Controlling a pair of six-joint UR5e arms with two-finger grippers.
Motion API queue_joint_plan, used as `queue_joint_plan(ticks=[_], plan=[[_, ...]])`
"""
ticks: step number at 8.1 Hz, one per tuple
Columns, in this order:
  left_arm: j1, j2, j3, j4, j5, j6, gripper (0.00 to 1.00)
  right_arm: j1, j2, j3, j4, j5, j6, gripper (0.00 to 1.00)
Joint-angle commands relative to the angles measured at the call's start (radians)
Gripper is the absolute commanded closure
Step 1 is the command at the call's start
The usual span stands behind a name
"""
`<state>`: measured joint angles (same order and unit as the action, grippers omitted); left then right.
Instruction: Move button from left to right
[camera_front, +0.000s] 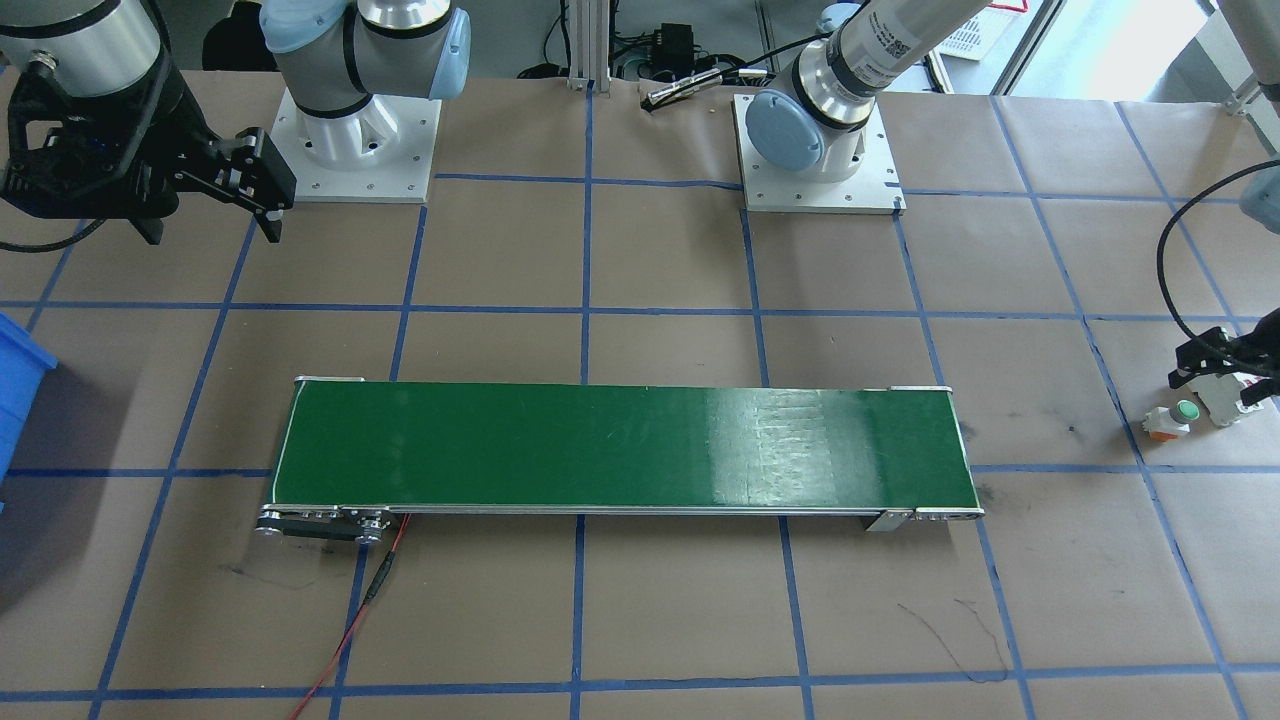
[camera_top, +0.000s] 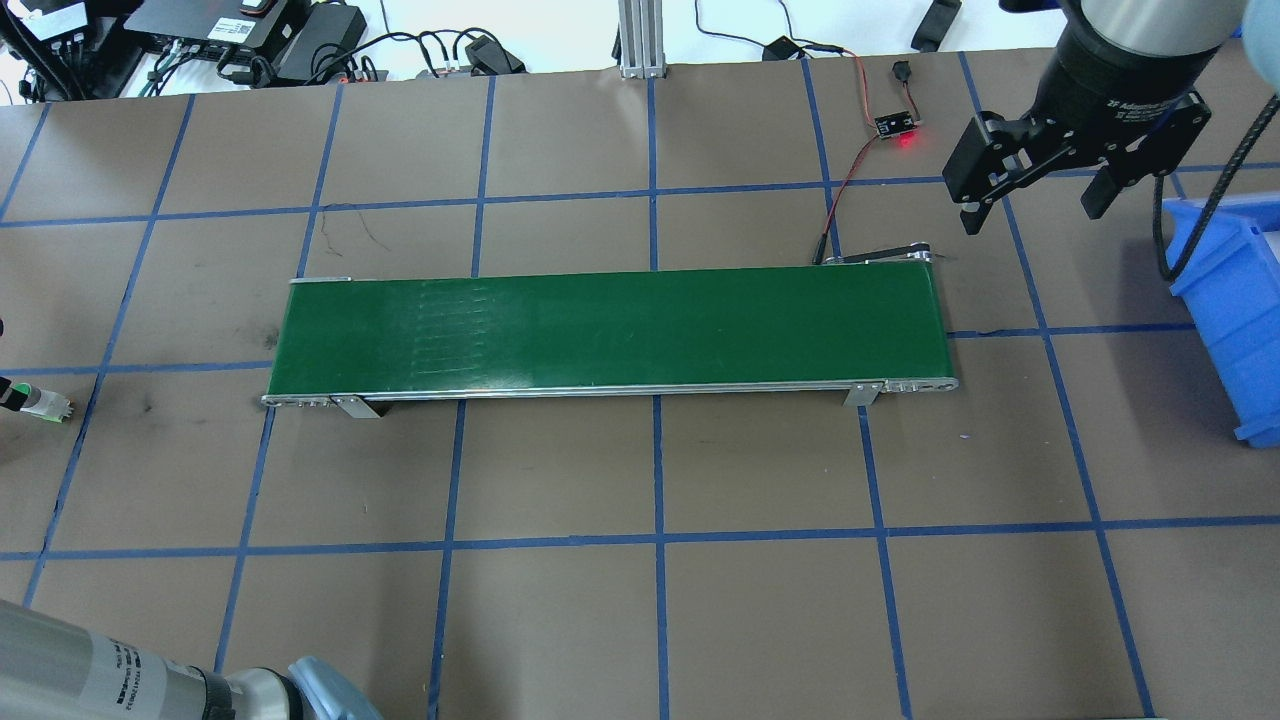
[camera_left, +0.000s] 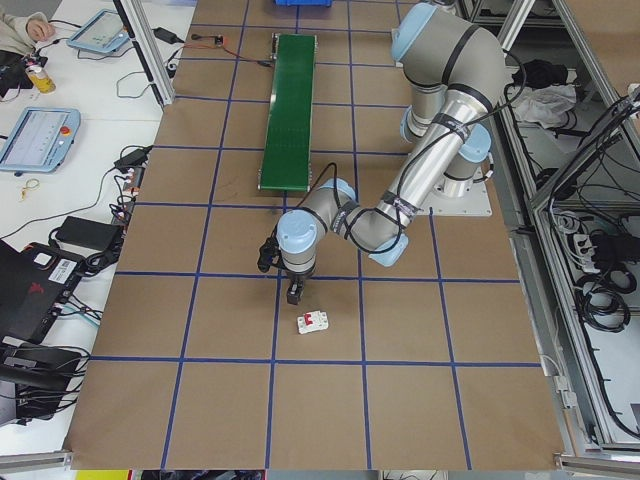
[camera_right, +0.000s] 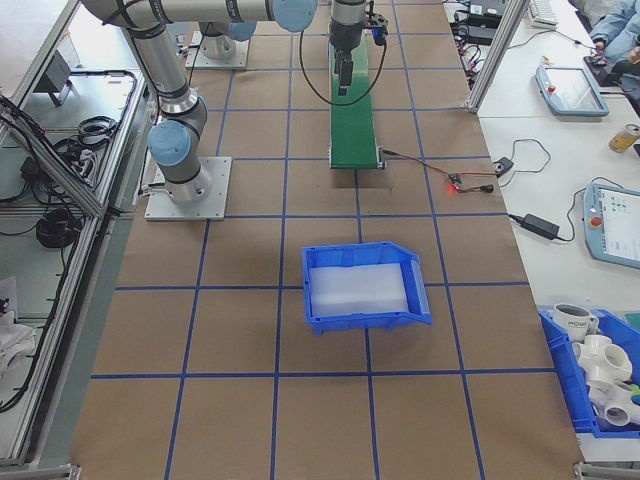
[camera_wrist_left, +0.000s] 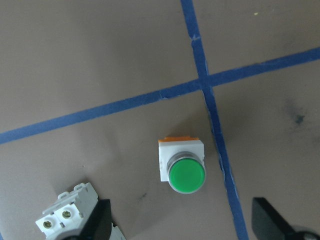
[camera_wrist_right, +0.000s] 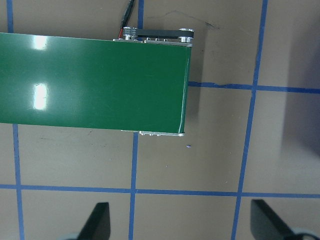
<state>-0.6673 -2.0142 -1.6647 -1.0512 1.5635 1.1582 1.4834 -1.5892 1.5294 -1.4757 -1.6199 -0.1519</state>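
The button (camera_wrist_left: 182, 167), with a green cap, white collar and orange base, stands on the brown table just ahead of my left gripper's (camera_wrist_left: 182, 225) open fingers. Nothing is between the fingers. From the front, the button (camera_front: 1172, 420) sits past the belt's end, on the view's right. The left gripper (camera_front: 1212, 372) hangs low just beyond it. Overhead, the button (camera_top: 40, 402) shows at the left edge. The green belt (camera_top: 610, 330) carries nothing. My right gripper (camera_top: 1032, 205) is open and hovers above the table near the belt's other end (camera_wrist_right: 165, 85).
A grey-white circuit breaker (camera_wrist_left: 65, 215) with a red lever (camera_left: 313, 322) lies beside the button, close to one left finger. A blue bin (camera_top: 1235, 300) stands past the belt on the right side. A red-black wire (camera_top: 850, 170) runs to a small lit board.
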Motion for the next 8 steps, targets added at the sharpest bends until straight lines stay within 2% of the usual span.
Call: queue_joint_plan(ticks=[1,8], plan=[[-0.008,-0.023,0.002,0.004,-0.01,0.026,0.0,0.0,0.0,0.0,0.0,0.0,0.0,0.0],[-0.008,-0.104,0.003,0.014,0.012,0.026,0.0,0.0,0.0,0.0,0.0,0.0,0.0,0.0]])
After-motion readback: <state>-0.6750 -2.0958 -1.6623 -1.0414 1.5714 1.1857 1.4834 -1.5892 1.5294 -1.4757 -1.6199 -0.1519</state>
